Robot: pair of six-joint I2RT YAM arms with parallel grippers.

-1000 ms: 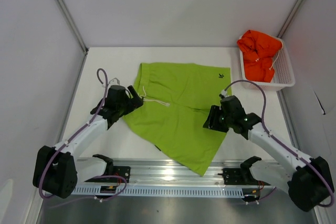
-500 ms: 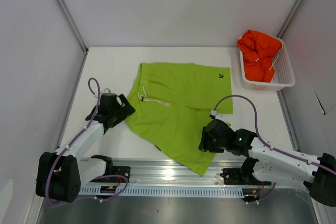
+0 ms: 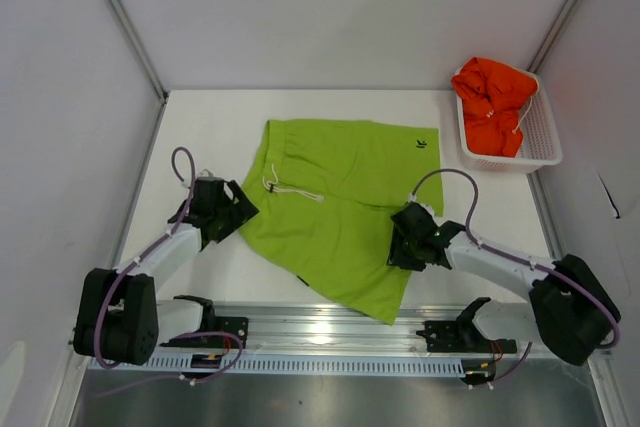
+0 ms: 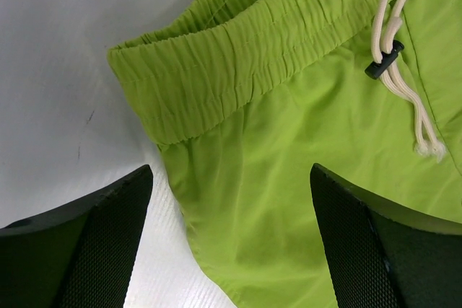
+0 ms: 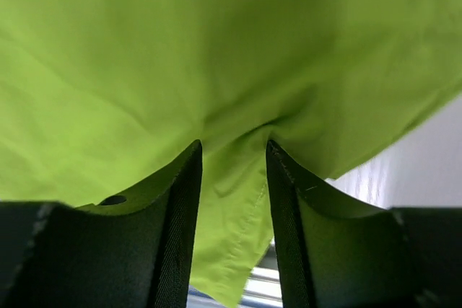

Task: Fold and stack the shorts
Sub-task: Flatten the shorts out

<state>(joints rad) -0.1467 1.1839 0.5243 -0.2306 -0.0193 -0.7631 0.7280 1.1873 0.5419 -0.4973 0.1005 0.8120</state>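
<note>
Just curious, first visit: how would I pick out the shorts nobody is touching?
Look at the table's far right corner, where a white mesh basket sits. The orange-red shorts lie crumpled inside it, unlike the green shorts spread flat mid-table.

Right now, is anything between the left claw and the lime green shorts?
Nothing visible does. The left claw hangs open directly over the lime green shorts, its fingers straddling their side edge.

Left claw (image 4: 229, 172) spread wide, right claw (image 5: 232, 146) part open over green shorts (image 5: 216, 48)
</note>
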